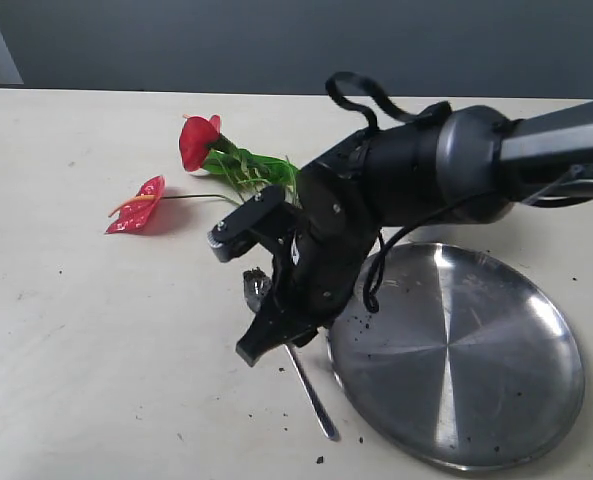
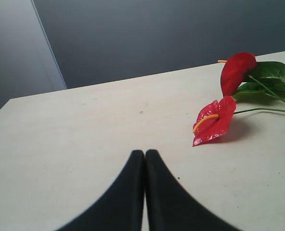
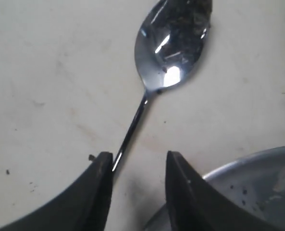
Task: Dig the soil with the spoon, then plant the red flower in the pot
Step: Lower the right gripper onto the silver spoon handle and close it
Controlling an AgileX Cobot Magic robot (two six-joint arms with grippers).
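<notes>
Soft, even light is seen on the bench point(image 1: 96, 330). Glare is seen on the steel plate point(image 1: 476, 370). The spoon point(image 3: 173, 45) looks blurred.

I count 1 red flower point(image 1: 211, 165) w/ 2 red blooms on it. There's 1 spoon point(image 1: 306, 385) and 1 steel plate point(image 1: 476, 360) on the table. I see 2 grippers, left gripper point(image 2: 144, 156) & right gripper point(image 3: 137, 161).
</notes>
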